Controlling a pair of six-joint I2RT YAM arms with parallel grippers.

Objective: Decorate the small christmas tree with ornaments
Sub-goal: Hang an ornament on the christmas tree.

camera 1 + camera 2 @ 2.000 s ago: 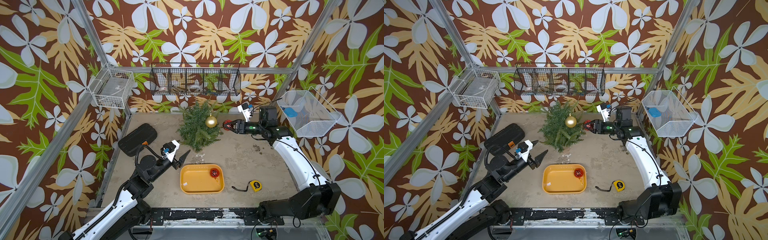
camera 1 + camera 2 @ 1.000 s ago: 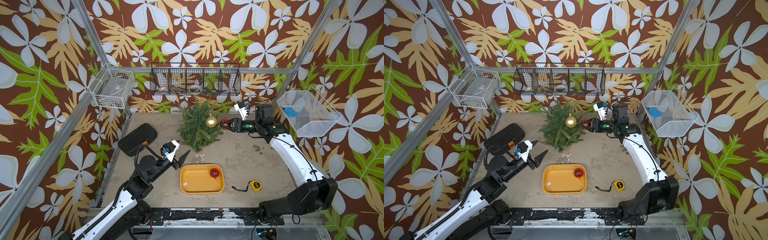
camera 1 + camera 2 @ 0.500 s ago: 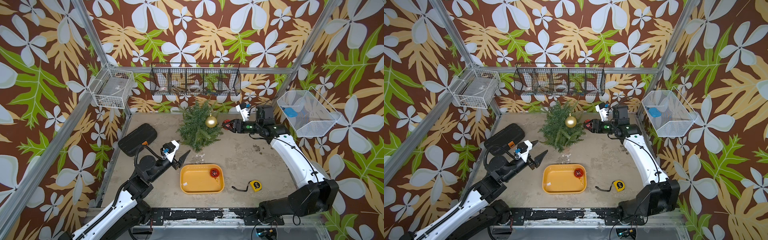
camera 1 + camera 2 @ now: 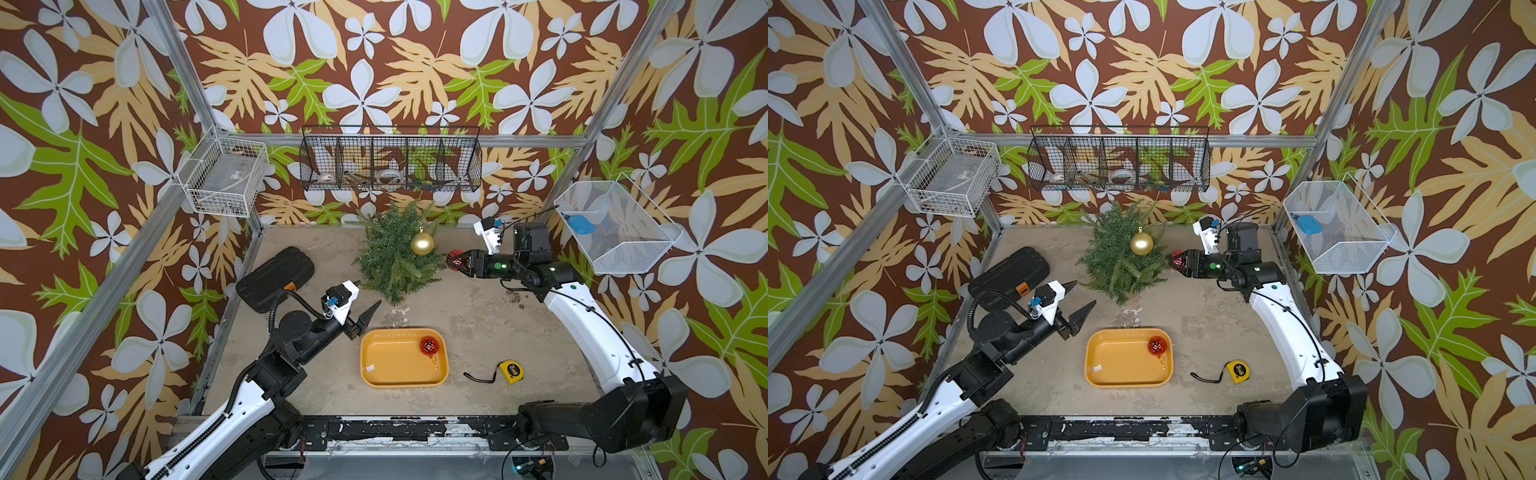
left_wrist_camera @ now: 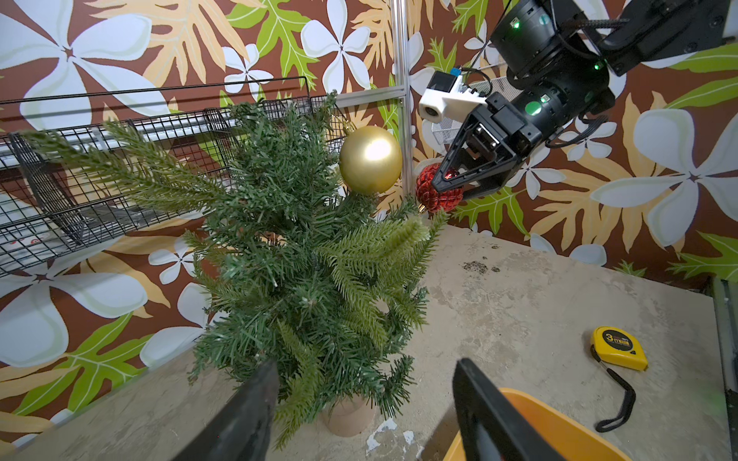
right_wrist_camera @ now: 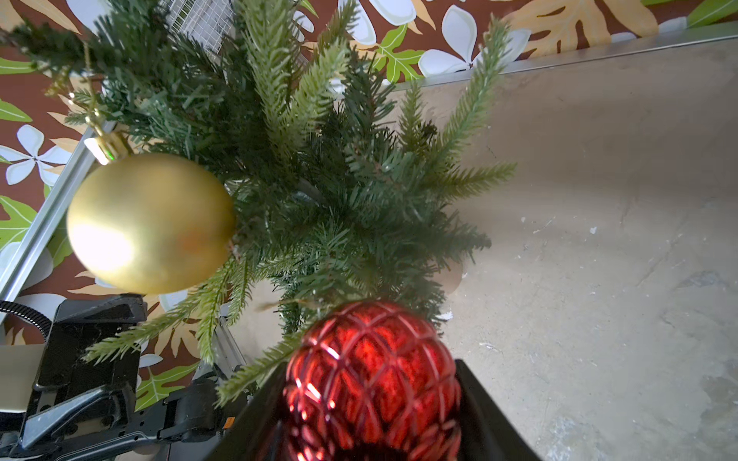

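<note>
A smooth gold ball bauble (image 4: pixel 422 243) hangs on the small bushy dark-green artificial tree (image 4: pixel 390 266); the right hand (image 4: pixel 454 262) pinches a faceted red bauble (image 4: pixel 456 259) at its outer fronds, not yet hung. A second red bauble (image 4: pixel 429 345) waits in the yellow tray (image 4: pixel 374 381), the left hand (image 4: pixel 1081 296) spread, empty.

Robotics laboratory test cell. Enclosed on three sides by panels of printed floral wallpaper (image 4: pixel 374 62) set in a bare aluminium profile frame (image 4: pixel 532 141). Floored with a stained, concrete-grey tabletop (image 4: pixel 478 316). Equipped with a left arm (image 4: pixel 241 411) and a right arm (image 4: pixel 582 316), white-and-black, mounted on a scuffed black rail (image 4: pixel 374 430) along the front edge, cables exposed. Hung on the walls with a black wire basket (image 4: pixel 316 166), a white wire basket (image 4: pixel 216 195) and a white mesh basket (image 4: pixel 631 253).
</note>
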